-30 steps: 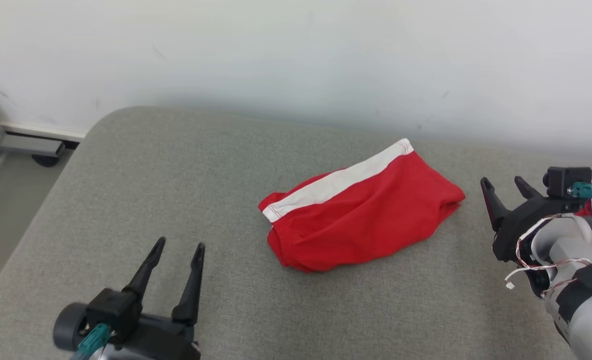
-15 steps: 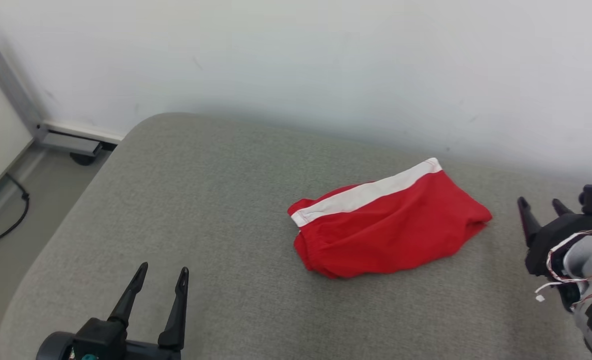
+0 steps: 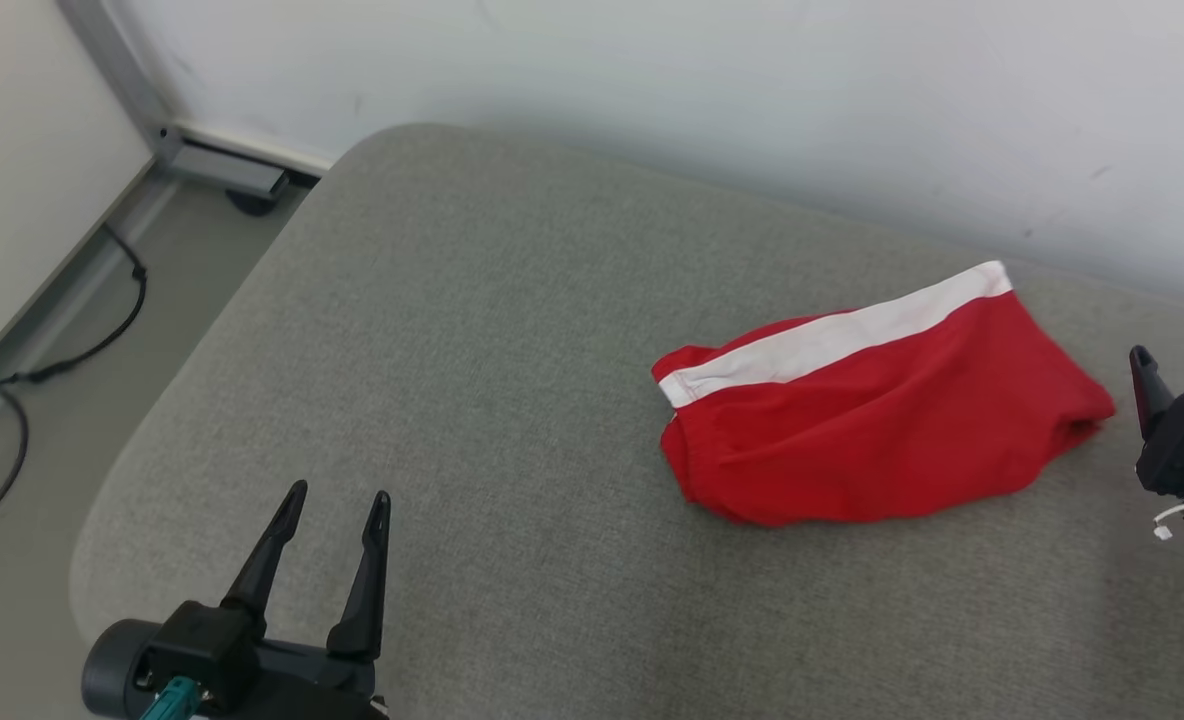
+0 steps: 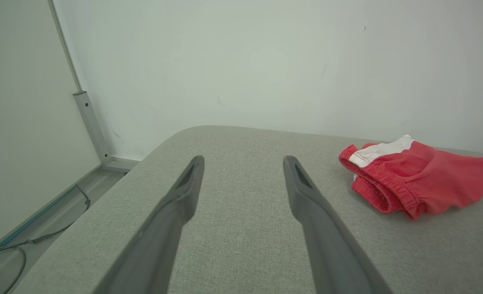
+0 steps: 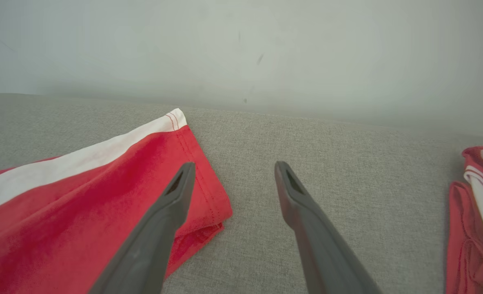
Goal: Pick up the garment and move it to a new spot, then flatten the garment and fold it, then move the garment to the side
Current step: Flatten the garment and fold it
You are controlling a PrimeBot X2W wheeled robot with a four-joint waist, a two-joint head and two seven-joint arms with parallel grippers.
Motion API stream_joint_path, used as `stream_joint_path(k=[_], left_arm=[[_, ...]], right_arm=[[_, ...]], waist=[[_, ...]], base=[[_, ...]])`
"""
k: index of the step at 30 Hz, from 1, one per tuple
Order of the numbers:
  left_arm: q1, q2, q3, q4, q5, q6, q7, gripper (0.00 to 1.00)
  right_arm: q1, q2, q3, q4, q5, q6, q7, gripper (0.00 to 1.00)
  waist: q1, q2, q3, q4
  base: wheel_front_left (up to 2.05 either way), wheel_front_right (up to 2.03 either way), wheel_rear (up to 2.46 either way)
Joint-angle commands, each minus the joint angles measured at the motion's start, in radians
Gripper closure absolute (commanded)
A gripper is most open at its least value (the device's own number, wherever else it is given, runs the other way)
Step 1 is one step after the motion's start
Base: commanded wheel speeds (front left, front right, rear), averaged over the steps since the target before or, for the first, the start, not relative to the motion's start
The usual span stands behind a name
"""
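The garment (image 3: pixel 882 410), red shorts with a white side stripe, lies folded on the grey padded surface (image 3: pixel 512 330), right of centre in the head view. My left gripper (image 3: pixel 340 491) stands open at the lower left, well clear of the garment. My right gripper (image 3: pixel 1176 357) is open at the right edge, just beside the garment's right end. In the left wrist view the garment (image 4: pixel 421 181) lies to the right of my open left gripper (image 4: pixel 243 159). In the right wrist view my right gripper (image 5: pixel 234 165) is open and empty, its left finger above the garment's (image 5: pixel 82 204) corner.
Another red and white cloth (image 5: pixel 474 216) lies at the right edge of the right wrist view. A white wall (image 3: pixel 652 80) runs behind the surface. Left of the rounded corner are the floor, a metal post (image 3: pixel 122 70) and a black cable (image 3: pixel 72 350).
The head camera has turned left, so the whole picture has shifted right. The garment lies as before. Both grippers stay open and empty.
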State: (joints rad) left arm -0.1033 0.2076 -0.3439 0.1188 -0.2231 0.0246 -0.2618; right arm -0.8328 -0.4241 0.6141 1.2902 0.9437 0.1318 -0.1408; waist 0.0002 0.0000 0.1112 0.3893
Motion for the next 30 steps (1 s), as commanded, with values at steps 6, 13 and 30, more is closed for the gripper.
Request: stream_joint_path(k=[6, 13, 30], left_arm=[[-0.028, -0.028, 0.01, 0.007, 0.015, -0.02, -0.004, 0.0], [-0.025, -0.043, 0.034, 0.013, 0.032, -0.035, -0.004, 0.0], [-0.029, -0.078, 0.075, 0.024, 0.059, -0.069, -0.004, 0.0]], right_arm=[[-0.013, -0.011, -0.04, 0.001, -0.047, -0.002, 0.032, 0.0], [0.014, -0.002, -0.099, 0.001, -0.107, -0.002, 0.067, 0.0], [0.045, 0.088, -0.243, 0.004, -0.254, 0.0, 0.251, 0.45]], waist=[[-0.0002, 0.0, 0.092, 0.071], [-0.0002, 0.0, 0.103, 0.067], [-0.0002, 0.0, 0.107, 0.033]], base=[[0.0, 0.0, 0.0], [0.0, 0.0, 0.0], [0.0, 0.0, 0.0]])
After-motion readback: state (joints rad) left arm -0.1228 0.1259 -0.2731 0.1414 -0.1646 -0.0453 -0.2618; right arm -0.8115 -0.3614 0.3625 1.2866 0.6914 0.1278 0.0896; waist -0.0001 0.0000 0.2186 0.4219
